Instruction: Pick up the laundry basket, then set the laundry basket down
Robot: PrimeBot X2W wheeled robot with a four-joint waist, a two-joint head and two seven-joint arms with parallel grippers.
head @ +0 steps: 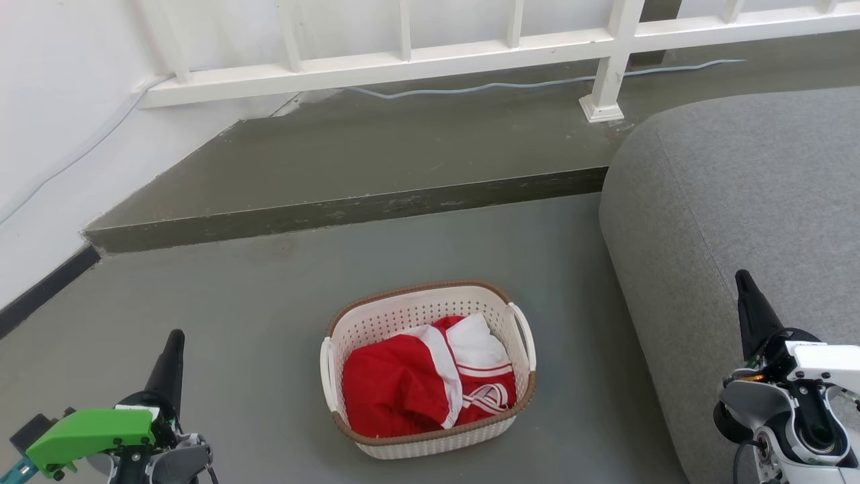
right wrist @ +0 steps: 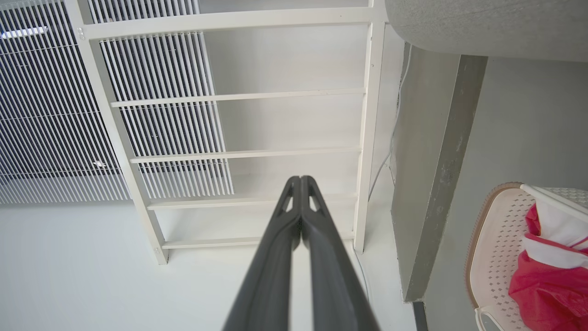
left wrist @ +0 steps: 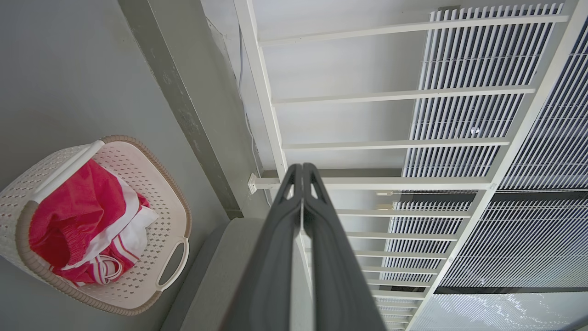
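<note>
Both are pinched closed on nothing: left end effector [head: 176, 337] and right end effector [head: 742, 279] flank the laundry basket [head: 416, 312], which sits upright on the floor [head: 235, 309] just beside the sofa [head: 739, 188]. Could be pre-lift or already set back down, can't call it. Either way I'd mirror the arms and stay off the sofa. Red-and-white clothes [head: 396, 386] hide the basket's bottom; right wrist view crops it.

Laundry basket [head: 437, 445]: small, rounded-rectangular, cream-white perforated plastic with a brown woven-look rim. One white loop handle on its left end, one on its right. Upright on the grey floor [head: 255, 323], centre of scene, near side. Holds a crumpled red-and-white garment [head: 396, 390].
</note>
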